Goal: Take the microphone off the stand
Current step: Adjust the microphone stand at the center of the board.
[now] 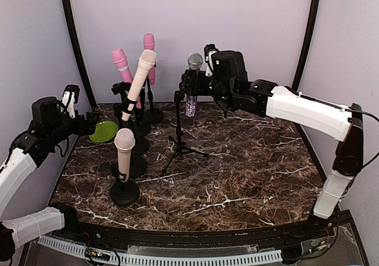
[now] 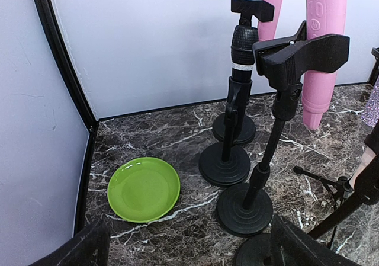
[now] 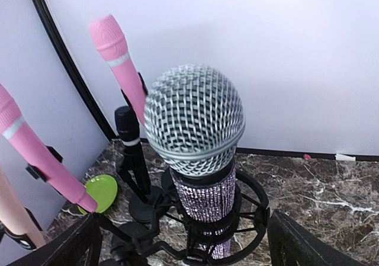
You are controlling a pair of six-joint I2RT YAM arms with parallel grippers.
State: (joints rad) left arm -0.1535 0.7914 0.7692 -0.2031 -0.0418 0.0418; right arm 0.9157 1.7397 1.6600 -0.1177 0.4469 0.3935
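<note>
The microphone (image 1: 194, 62), with a silver mesh head and a sparkly lilac body (image 3: 206, 195), stands upright in the black ring mount of a tripod stand (image 1: 179, 137) at the table's back centre. My right gripper (image 1: 190, 88) is open. Its two fingers sit on either side of the microphone's body at mount height, with a gap between each finger and the body. In the right wrist view the right gripper (image 3: 190, 249) has its dark fingertips (image 3: 305, 245) in the bottom corners. My left gripper (image 1: 90, 124) is open and empty at the far left, next to a green plate.
Several other microphones stand on round-based stands at the left: two pink ones (image 1: 120, 61) (image 1: 148, 43), two beige ones (image 1: 143, 69) (image 1: 124, 149) and a black one. A green plate (image 2: 143, 188) lies near the left wall. The clip stand (image 2: 283, 118) with the black microphone rises close to my left gripper (image 2: 189, 251).
</note>
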